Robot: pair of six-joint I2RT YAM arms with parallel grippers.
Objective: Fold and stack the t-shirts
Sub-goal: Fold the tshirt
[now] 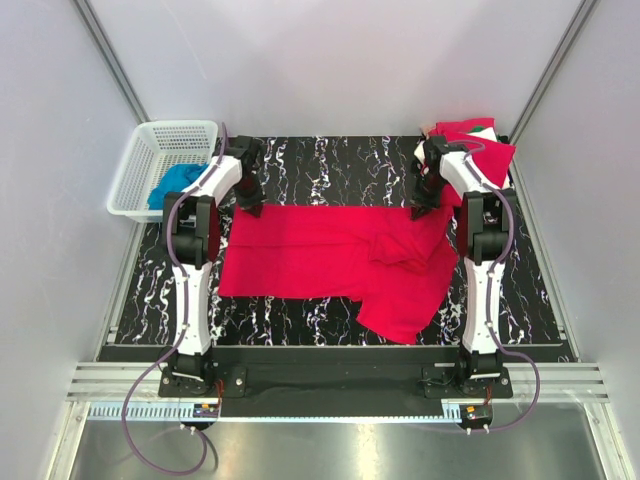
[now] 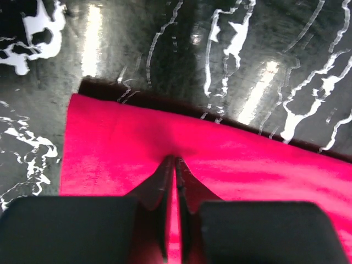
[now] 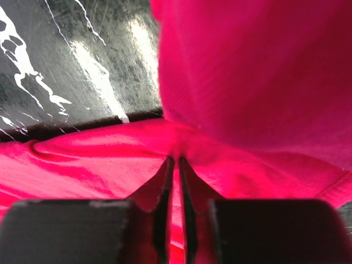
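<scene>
One bright red short-sleeved cotton t-shirt (image 1: 330, 255): spread across middle of black white-veined bench (image 1: 320, 165), right side rumpled. Soft, light, limp by the look; likely to sag unless pinched at far-edge corners. Left jaws, right jaws: clamped on that far edge, one each end. Left arm (image 1: 195, 240), right arm (image 1: 485, 230): stretched forward, wrists tipped down.

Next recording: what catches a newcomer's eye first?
A red t-shirt sprawls across the middle of the black marbled table. The left gripper and right gripper are each shut on its far edge. A white basket with a blue cloth sits far left; more red shirts are piled far right.
</scene>
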